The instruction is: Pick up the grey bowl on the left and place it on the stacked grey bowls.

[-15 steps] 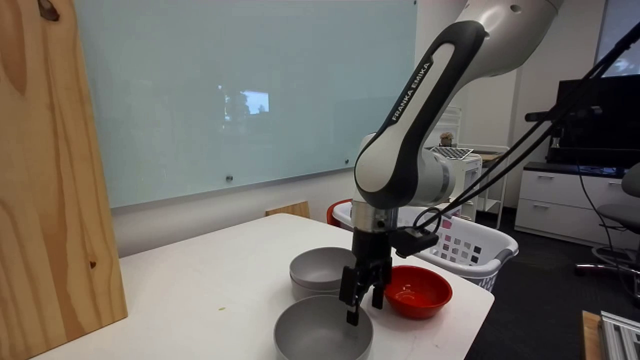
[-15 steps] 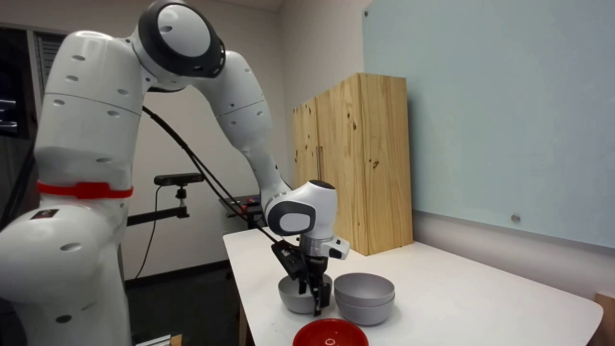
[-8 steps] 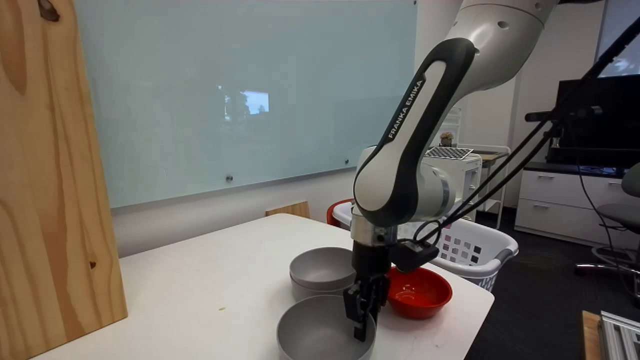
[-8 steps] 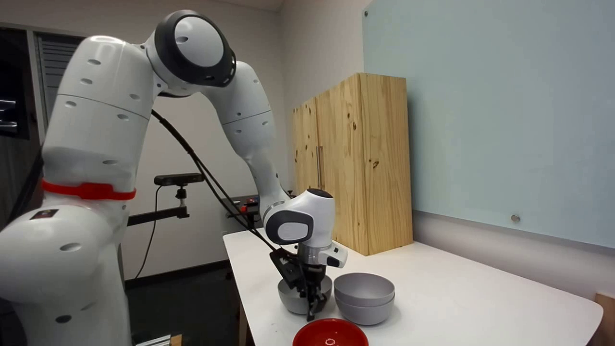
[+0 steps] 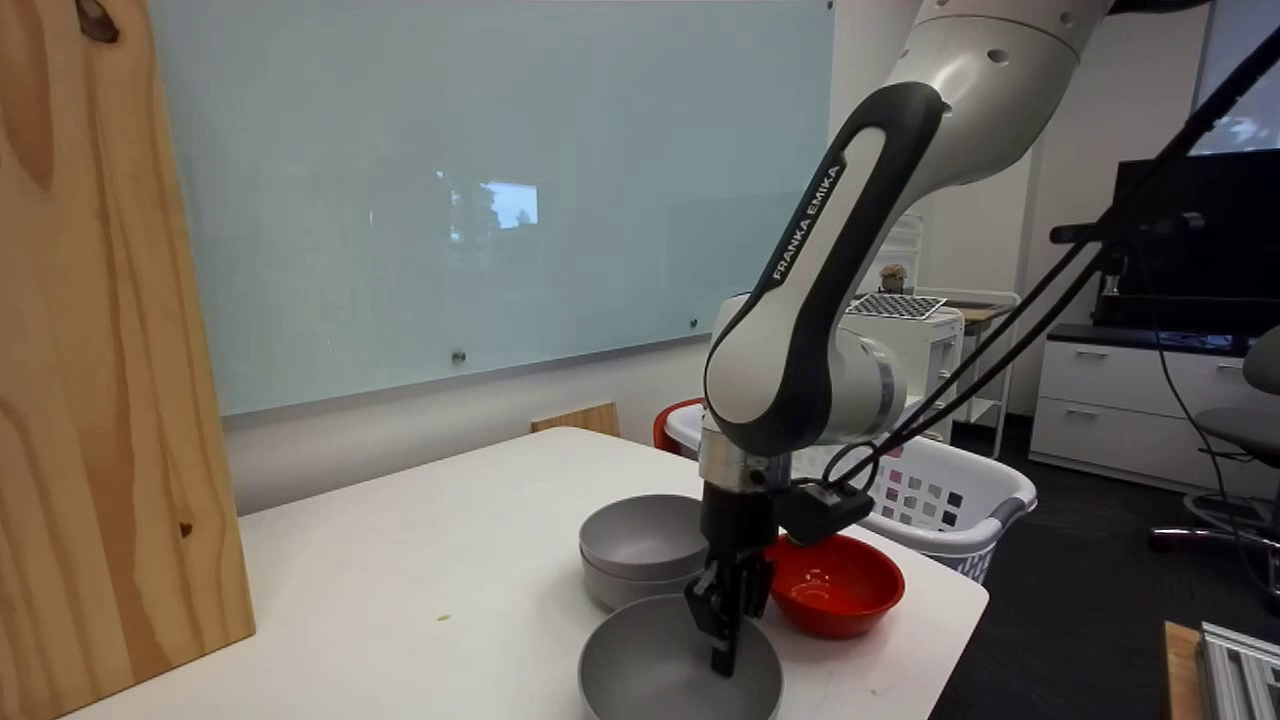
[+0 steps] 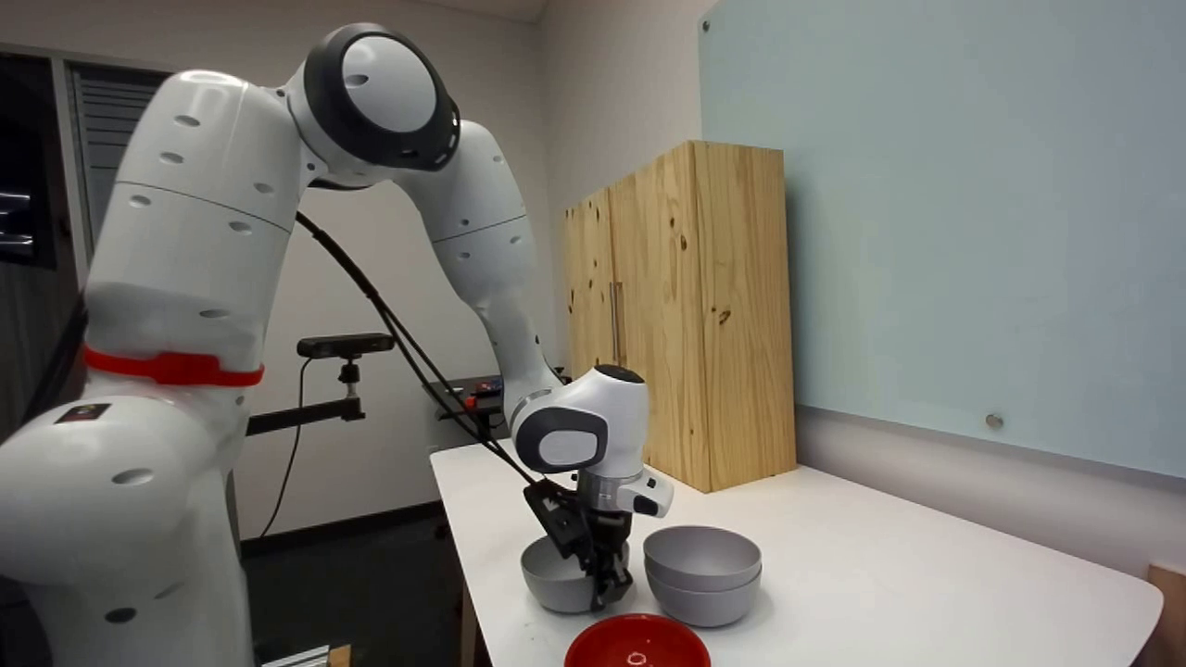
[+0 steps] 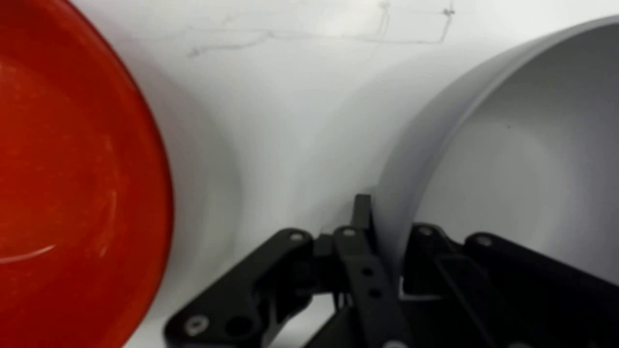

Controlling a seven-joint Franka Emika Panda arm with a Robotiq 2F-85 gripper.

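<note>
My gripper (image 7: 389,227) is shut on the rim of the grey bowl (image 7: 508,159), one finger inside the bowl and the other outside against its wall. In both exterior views this bowl (image 5: 650,675) seems to rest on the white table; its near part is cut off by the picture's edge in an exterior view. Close beside it are the stacked grey bowls (image 6: 702,597), nested with two rims showing. The gripper (image 5: 728,660) hides part of the held bowl's wall, and its fingertips are partly hidden in an exterior view where the grey bowl (image 6: 548,582) stands in front of them.
A glossy red bowl (image 7: 72,169) stands near the gripper, on the side away from the held bowl. Beyond the table edge is a white slotted basket (image 5: 930,500). A tall wooden cabinet (image 6: 741,315) and a glass board (image 6: 964,213) border the table.
My gripper has come down over the bowl's rim and its fingers have closed on it. The grey bowl has shifted slightly, away from the stack. The stacked bowls and the red bowl have stayed put.
</note>
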